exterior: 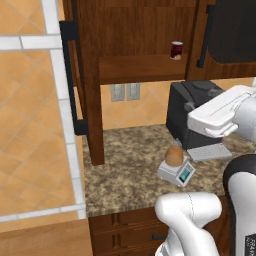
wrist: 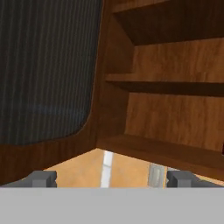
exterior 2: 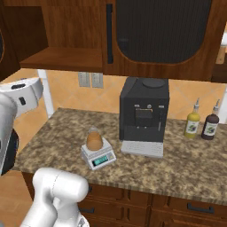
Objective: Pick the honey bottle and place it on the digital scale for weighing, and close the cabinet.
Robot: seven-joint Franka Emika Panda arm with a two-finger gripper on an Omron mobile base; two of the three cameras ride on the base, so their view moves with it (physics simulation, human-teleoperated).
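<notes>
The tan honey bottle (exterior: 174,156) (exterior 2: 94,140) stands upright on the square plate of the light grey digital scale (exterior: 184,175) (exterior 2: 103,159), on the counter in front of the coffee machine. The cabinet (exterior: 140,30) (exterior 2: 66,31) above is open on its left side: one door (exterior: 93,100) swings out over the counter, its black handle (exterior: 70,75) facing outwards. The right door (exterior 2: 159,31) is shut. My gripper (wrist: 111,179) is open and holds nothing. It is raised and faces a dark-panelled door (wrist: 43,70) and the bare shelves (wrist: 175,87).
A big black coffee machine (exterior: 192,117) (exterior 2: 144,111) stands behind the scale. A dark red jar (exterior: 176,50) sits on the lower cabinet shelf. A yellow-green bottle (exterior 2: 192,123) and a dark bottle (exterior 2: 210,126) stand at the counter's right. Wooden drawers (exterior 2: 177,208) run under the counter.
</notes>
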